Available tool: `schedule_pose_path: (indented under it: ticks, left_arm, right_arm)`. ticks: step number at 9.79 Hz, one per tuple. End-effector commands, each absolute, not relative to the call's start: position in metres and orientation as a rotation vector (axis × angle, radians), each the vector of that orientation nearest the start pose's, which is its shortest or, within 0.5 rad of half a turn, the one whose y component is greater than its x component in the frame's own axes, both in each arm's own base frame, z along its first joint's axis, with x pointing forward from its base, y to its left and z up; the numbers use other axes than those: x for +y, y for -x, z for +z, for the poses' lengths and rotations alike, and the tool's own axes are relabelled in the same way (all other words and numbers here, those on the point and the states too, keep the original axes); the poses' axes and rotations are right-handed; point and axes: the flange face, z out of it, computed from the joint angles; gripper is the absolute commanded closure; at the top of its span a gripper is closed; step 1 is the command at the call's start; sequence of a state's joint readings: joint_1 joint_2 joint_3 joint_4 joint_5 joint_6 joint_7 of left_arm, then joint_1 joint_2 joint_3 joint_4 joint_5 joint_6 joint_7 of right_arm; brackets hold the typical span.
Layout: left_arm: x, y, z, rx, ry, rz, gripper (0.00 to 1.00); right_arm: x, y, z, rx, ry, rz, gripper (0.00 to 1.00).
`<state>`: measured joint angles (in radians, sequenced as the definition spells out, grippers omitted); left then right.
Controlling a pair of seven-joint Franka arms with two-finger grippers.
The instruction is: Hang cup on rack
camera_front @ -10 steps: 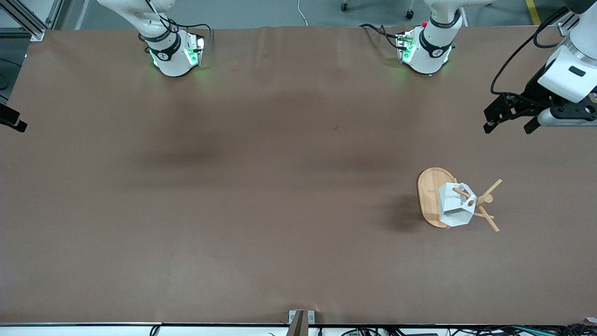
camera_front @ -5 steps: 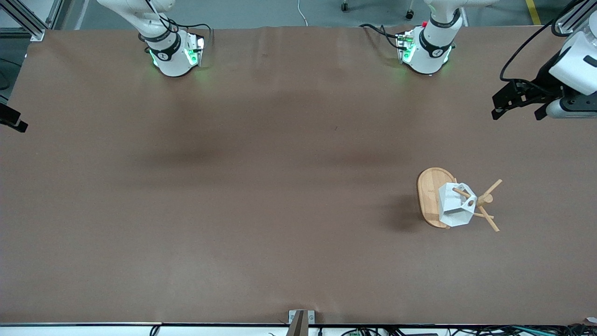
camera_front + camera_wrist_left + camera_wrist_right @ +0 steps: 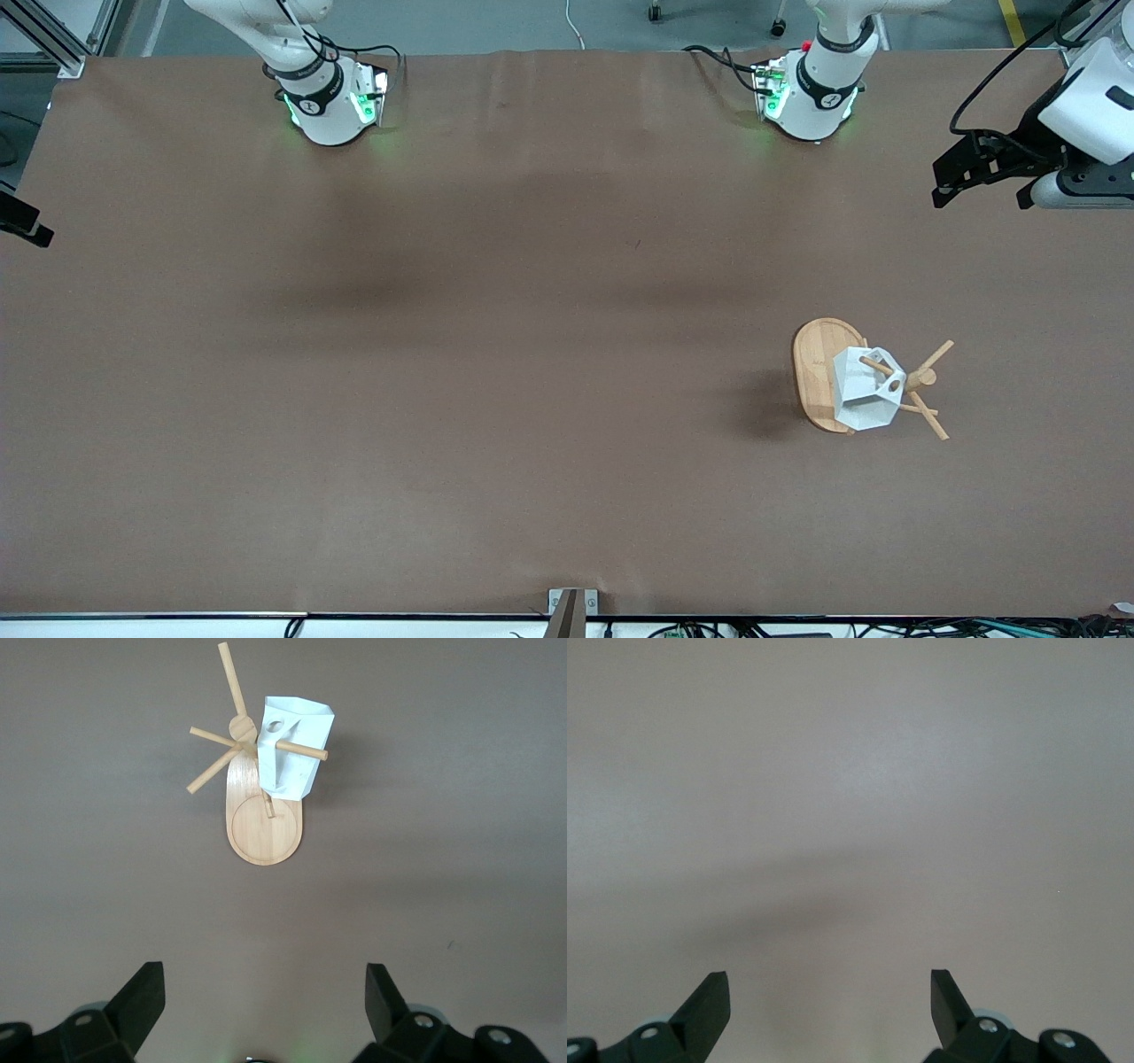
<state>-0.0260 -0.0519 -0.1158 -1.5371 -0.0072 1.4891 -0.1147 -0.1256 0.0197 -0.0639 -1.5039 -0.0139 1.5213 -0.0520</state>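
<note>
Table (image 3: 443, 354): a wide brown surface is carrying only the rack and cup, toward the left arm's end.
Left arm: it is reaching out over the table's edge at its own end, with the left gripper (image 3: 982, 184) hanging in the air with nothing in it, well apart from the rack; its black fingers (image 3: 142, 997) are standing wide apart in the left wrist view, with only bare tabletop between them.
Right arm: it is waiting; only its base and the black tip of its gripper are showing in the front view, and the right gripper (image 3: 830, 1005) is hovering over bare table with its fingers spread wide and nothing between them.
Rack (image 3: 819, 377): a light bamboo mug tree is standing on an oval flat base, its round post carrying thin pegs that are sticking out at angles.
Cup (image 3: 864, 390): a small white faceted cup is hanging on the rack, with one peg passing through the round hole in its blocky handle; the body is resting over the base, beside the post.
Progress: the task is looking essentially done, since the cup is sitting on a peg and neither gripper is touching it.
Remaining: judging from this, nothing is left except keeping both arms clear of the rack.
</note>
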Motion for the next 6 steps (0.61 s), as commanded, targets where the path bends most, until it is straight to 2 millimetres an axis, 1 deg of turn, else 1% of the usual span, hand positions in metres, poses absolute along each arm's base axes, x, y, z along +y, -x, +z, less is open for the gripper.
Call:
schedule_pose_path:
  ticks: [1, 6]
  left_arm:
    - [-0.0769, -0.5280, 0.6473, 0.018, 3.125, 0.055, 0.00]
    - [-0.0740, -0.5301, 0.6444, -0.007, 3.133, 0.047, 0.00]
  right_arm:
    - [-0.1062, -0.5363, 0.6435, 0.241, 3.133, 0.000, 0.00]
    - [-0.1062, -0.5366, 0.6425, 0.241, 3.133, 0.005, 0.00]
